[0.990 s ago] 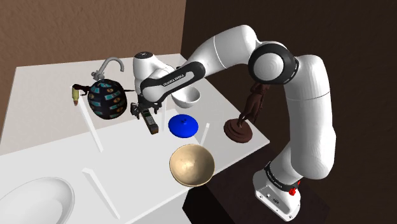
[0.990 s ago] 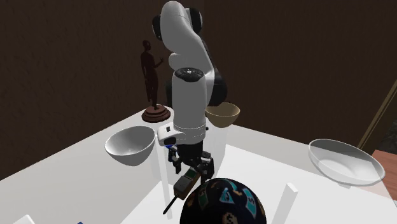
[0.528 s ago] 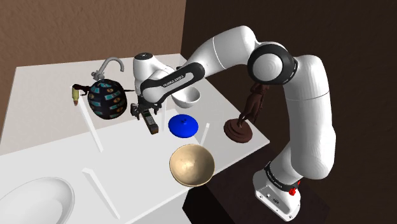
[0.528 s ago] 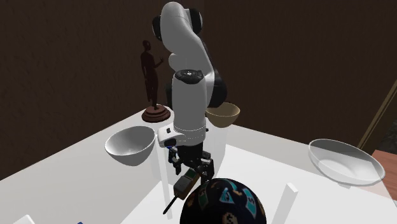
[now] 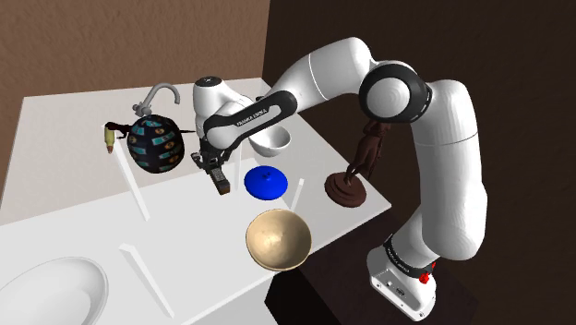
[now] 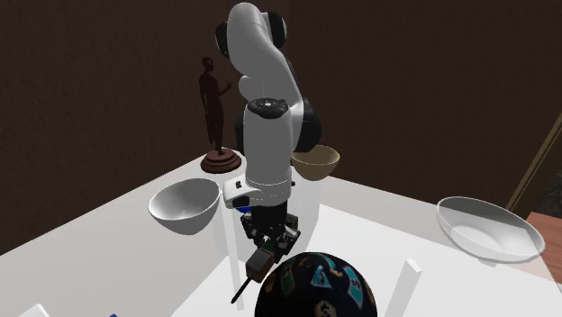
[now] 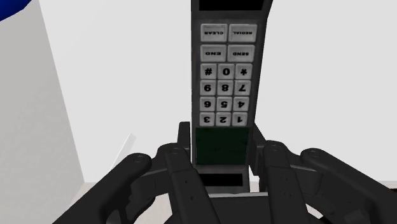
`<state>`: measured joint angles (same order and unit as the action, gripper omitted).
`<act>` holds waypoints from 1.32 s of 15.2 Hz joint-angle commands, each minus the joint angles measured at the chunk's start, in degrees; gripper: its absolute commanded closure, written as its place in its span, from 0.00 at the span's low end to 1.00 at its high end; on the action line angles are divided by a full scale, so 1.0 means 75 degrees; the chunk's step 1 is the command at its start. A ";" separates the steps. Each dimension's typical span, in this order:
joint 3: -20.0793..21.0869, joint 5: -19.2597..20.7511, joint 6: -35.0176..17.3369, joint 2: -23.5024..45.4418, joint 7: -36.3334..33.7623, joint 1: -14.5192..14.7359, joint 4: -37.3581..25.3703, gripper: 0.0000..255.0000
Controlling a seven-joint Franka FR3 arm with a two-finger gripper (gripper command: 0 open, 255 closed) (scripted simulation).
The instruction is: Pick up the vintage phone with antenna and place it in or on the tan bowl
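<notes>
— Closed in since the last frame, the black gripper (image 7: 221, 149) clamps the slab-shaped dark phone (image 7: 224, 83) by its upper end, on the white counter (image 5: 74, 212).
— Legible?
— Pale square keys: CLEAR, REDIAL, END, SEND, digits. The rounded tan bowl (image 5: 277, 240) sits apart.

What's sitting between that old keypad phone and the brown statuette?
In the shoulder view, a round blue disc lies between the black keypad phone and the dark brown statuette.
</notes>
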<state>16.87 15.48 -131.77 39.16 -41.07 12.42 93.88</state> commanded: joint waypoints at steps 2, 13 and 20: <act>0.0001 0.0000 0.0001 0.0002 0.0001 0.0001 0.0002 1.00; 0.0163 -0.0216 0.0686 -0.0613 0.0138 -0.0104 -0.0083 1.00; 0.0257 -0.0360 0.1211 -0.0978 0.0232 -0.0156 -0.0257 1.00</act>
<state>18.70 12.96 -123.22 32.32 -39.49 11.39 92.00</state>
